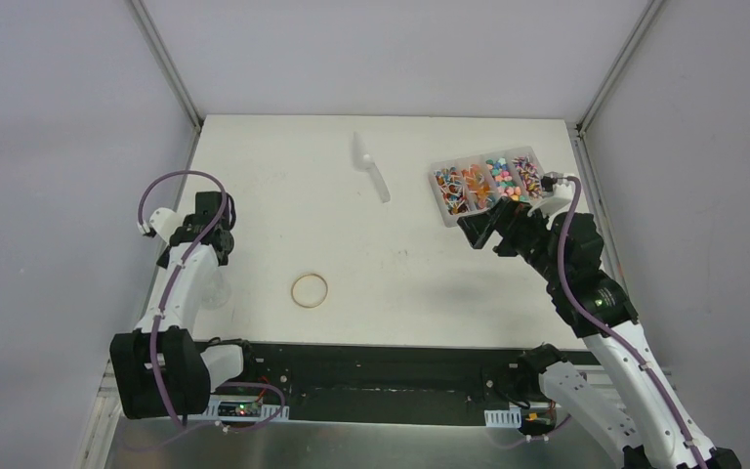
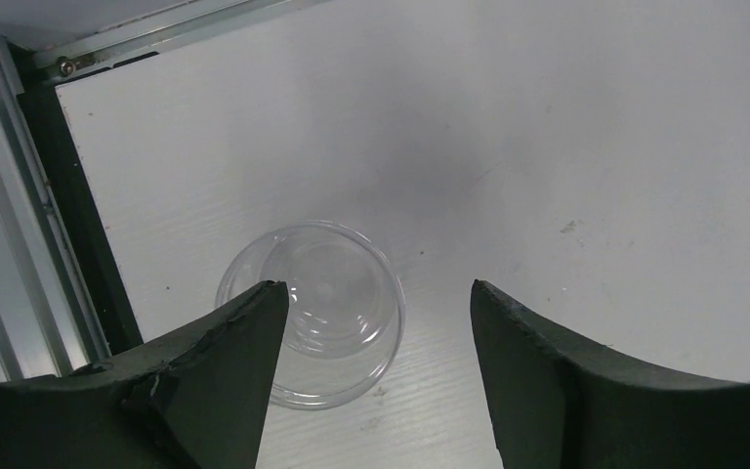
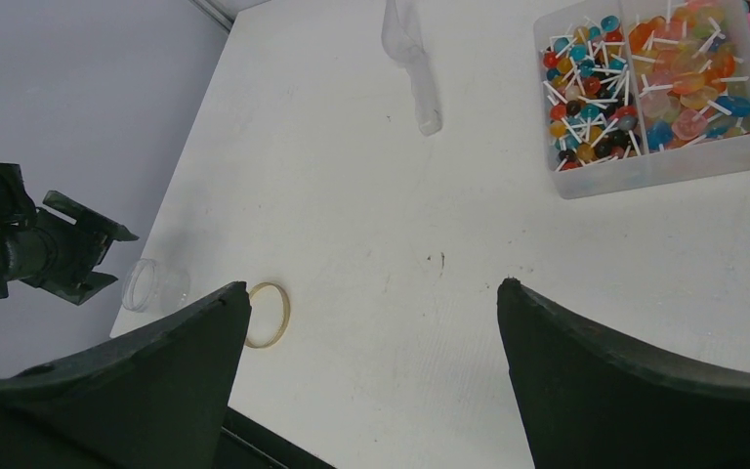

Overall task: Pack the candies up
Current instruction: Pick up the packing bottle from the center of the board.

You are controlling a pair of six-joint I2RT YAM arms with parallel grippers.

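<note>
Multicoloured candies [image 1: 496, 182]: inside the clear divided box [image 3: 645, 168].
Right gripper [image 3: 368, 285]: jaws wide, empty, just beside the box's near edge, candies beyond its fingertips.
Left gripper [image 2: 378, 284]: jaws apart, nothing held, well apart from the box, above a clear cup [image 2: 330, 305].

You have a white tabletop [image 1: 283, 195], matte, with one small dark speck [image 3: 441, 259] near its middle. A tan rubber-band ring [image 1: 310, 290] lies flat toward the near edge, left of centre. A clear plastic scoop [image 1: 371, 166] lies at the far side, well apart from the ring. A clear round cup [image 2: 337, 293] sits by the left edge, near the ring, not touching; which way up, you cannot tell. A clear divided tray [image 3: 645, 168] sits far right. Grey walls [image 1: 59, 147] enclose three sides
</note>
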